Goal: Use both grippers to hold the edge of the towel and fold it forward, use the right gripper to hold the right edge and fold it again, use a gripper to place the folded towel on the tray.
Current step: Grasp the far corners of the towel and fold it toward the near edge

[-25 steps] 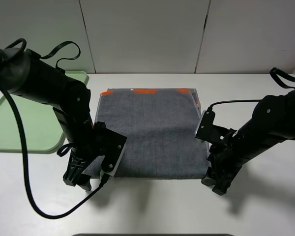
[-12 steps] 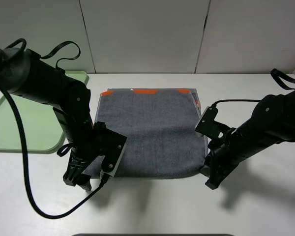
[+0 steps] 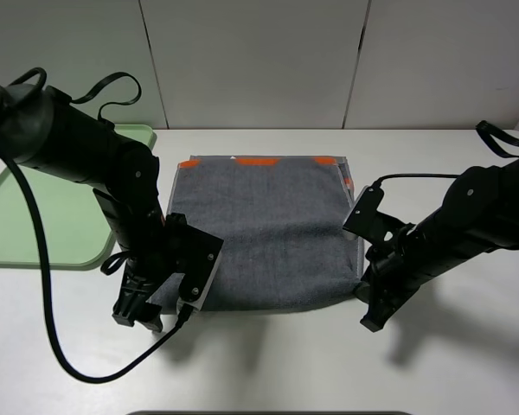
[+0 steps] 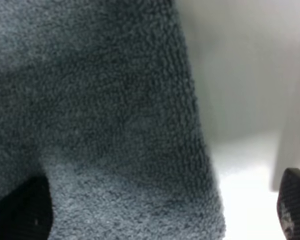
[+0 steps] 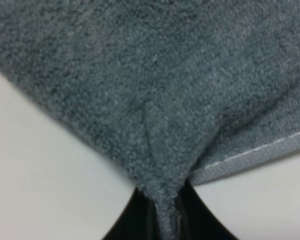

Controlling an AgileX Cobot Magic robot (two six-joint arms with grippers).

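Beside the tray on the desk, the soft, limp towel lies flat, its front corner farther from the tray pinched by the right tool, while the left tool gapes astride the front corner nearer the tray.

The towel is thick terry cloth, matt dark grey, with a rough looped pile. Along its edge runs a flatter, finer-woven hem with a pale stitched line. The table under the towel is white, smooth and nearly matt. The tray beside the towel looks like pale green plastic, smooth with a faint sheen. The right gripper, at the towel's edge, has fingers of smooth, dull black.
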